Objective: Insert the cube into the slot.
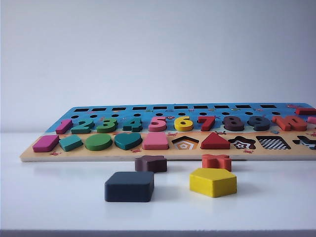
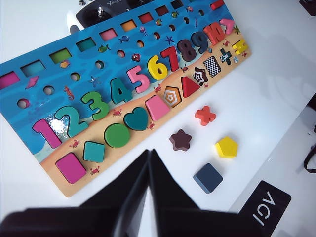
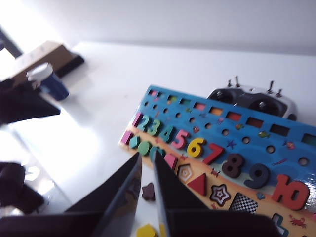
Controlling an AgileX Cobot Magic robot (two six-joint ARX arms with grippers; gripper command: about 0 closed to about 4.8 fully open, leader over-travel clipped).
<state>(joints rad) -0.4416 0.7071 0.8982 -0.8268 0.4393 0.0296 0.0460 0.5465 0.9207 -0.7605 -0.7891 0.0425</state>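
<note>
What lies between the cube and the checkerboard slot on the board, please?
In the left wrist view, the red cross block lies between the cube and the slot; the yellow pentagon block sits just beside that line.

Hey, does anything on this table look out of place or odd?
Four blocks lie loose on the table off the puzzle board: the cube, yellow pentagon, brown star and red cross. The checkerboard slot sits unfilled. Nothing looks damaged or spilled.
</note>
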